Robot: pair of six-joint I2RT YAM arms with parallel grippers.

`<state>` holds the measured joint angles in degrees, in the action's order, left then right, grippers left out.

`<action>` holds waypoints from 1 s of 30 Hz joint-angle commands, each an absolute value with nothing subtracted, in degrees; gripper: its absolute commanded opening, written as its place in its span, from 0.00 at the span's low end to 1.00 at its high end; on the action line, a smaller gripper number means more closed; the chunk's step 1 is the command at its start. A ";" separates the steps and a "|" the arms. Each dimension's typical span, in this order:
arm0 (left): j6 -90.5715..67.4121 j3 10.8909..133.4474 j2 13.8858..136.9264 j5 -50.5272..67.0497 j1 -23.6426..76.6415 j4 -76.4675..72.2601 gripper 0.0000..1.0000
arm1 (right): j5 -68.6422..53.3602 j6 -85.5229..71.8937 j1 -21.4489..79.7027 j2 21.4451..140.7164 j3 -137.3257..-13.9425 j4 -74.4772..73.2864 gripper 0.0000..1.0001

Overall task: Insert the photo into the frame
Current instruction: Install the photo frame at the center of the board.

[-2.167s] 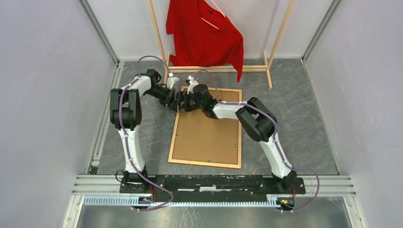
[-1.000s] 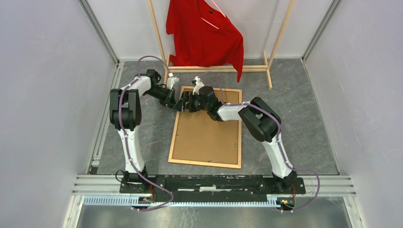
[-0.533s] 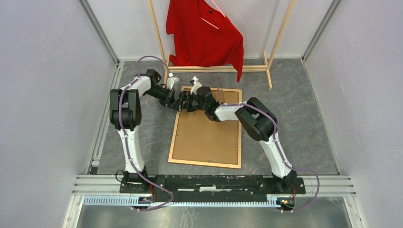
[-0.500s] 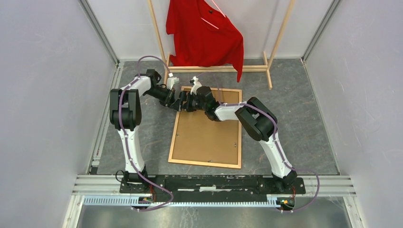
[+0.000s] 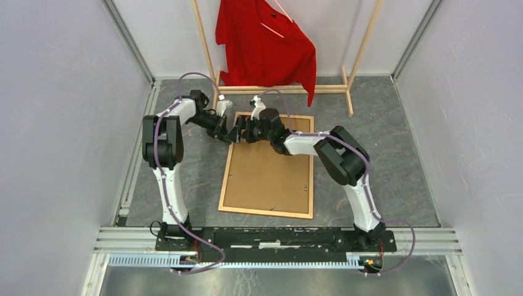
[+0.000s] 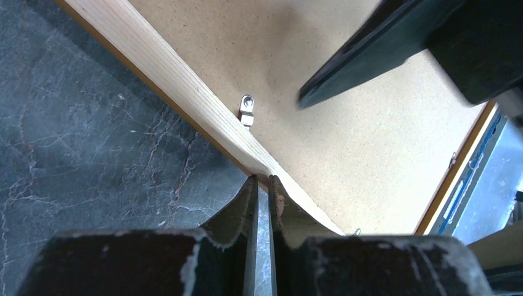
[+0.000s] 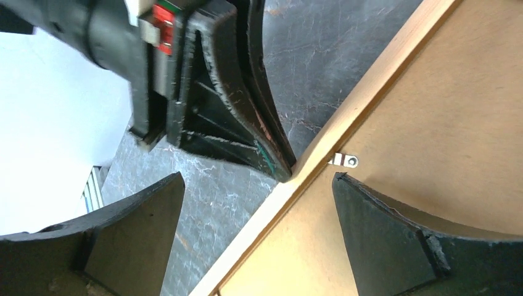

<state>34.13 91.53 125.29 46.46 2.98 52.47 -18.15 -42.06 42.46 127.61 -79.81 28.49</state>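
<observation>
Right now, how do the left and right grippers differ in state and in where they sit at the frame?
The left gripper is shut, while the right gripper is wide open. The left gripper's tips meet the frame at its outer edge, while the right gripper straddles that rail, one finger over the grey surface and the other over the backing board. Both sit at the same rail, near a metal clip.

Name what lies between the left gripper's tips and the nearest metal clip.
Only the wooden rail of the frame. In the left wrist view the left gripper, shut, meets the rail's outer edge, and the metal clip sits at its inner edge.
</observation>
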 commanded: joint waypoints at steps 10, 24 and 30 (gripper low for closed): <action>35.94 90.47 126.91 41.75 3.44 55.90 0.16 | -12.84 -33.02 32.91 118.45 -74.30 23.21 0.98; 36.04 90.43 126.99 41.47 3.39 55.95 0.15 | -12.75 -32.83 31.71 125.42 -80.41 20.33 0.98; 36.12 90.31 126.77 41.23 3.36 55.96 0.15 | -12.25 -33.71 31.35 128.19 -82.92 20.26 0.98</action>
<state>34.13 91.55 125.29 46.24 2.96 53.28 -13.02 -33.61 31.48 125.99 -80.25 20.16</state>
